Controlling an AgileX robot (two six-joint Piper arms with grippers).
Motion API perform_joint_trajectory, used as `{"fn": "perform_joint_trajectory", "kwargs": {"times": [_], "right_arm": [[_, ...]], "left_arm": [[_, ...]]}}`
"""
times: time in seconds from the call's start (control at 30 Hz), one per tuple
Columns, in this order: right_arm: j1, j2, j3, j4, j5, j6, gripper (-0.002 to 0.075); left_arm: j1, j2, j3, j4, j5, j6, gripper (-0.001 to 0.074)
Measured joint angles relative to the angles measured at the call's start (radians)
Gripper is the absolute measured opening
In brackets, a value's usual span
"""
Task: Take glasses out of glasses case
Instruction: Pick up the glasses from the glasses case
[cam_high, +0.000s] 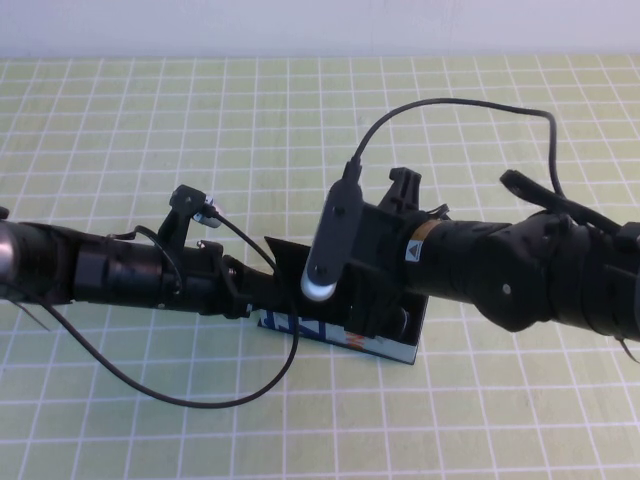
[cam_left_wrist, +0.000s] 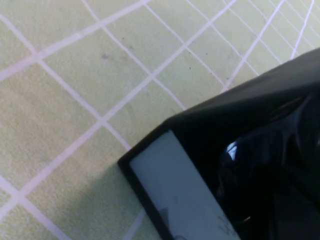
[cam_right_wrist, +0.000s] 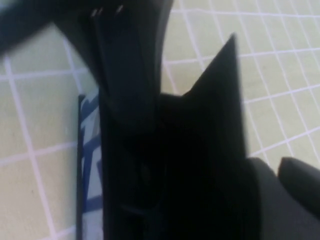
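Observation:
The glasses case (cam_high: 300, 328) lies in the middle of the mat, its light front side with blue print towards me and its black lid (cam_high: 285, 255) raised at the back. In the left wrist view a corner of the case (cam_left_wrist: 170, 190) shows, with a glossy dark lens of the glasses (cam_left_wrist: 250, 165) inside it. My left gripper (cam_high: 250, 295) is at the case's left end. My right gripper (cam_high: 375, 320) reaches over the case from the right, under its wrist camera. In the right wrist view the lid (cam_right_wrist: 220, 100) stands up and the case's inside is too dark to read.
A green mat with a white grid (cam_high: 150, 110) covers the table. Both arms' black cables (cam_high: 200, 400) loop over the mat beside the case. A white wall runs along the far edge.

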Motion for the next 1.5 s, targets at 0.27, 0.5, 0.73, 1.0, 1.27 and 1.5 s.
{"fn": "perform_joint_trajectory", "kwargs": {"times": [0.27,0.5,0.73,1.0,1.27,1.5], "right_arm": [[0.002,-0.141,0.0,0.503,0.162,0.0,0.0147],[0.006,-0.113,0.0,0.619,0.373,0.241,0.0001],[0.006,0.007,0.0,0.331,0.339,0.6,-0.0015],[-0.063,0.037,-0.018,0.265,0.261,0.678,-0.0016],[-0.162,0.15,-0.213,0.258,0.363,0.679,-0.0016],[-0.198,0.281,-0.383,0.258,0.497,0.68,-0.0016]], "left_arm": [[0.0,0.0,0.0,-0.003,0.002,0.0,-0.0004],[0.0,0.0,0.0,-0.003,0.002,-0.014,-0.0004],[0.0,0.0,0.0,-0.003,0.002,-0.021,-0.0004],[0.0,0.0,0.0,0.004,0.004,-0.035,-0.0004],[0.0,0.001,0.0,0.028,0.025,-0.052,-0.0004],[0.0,0.001,0.0,0.044,0.035,-0.056,-0.0004]]}}
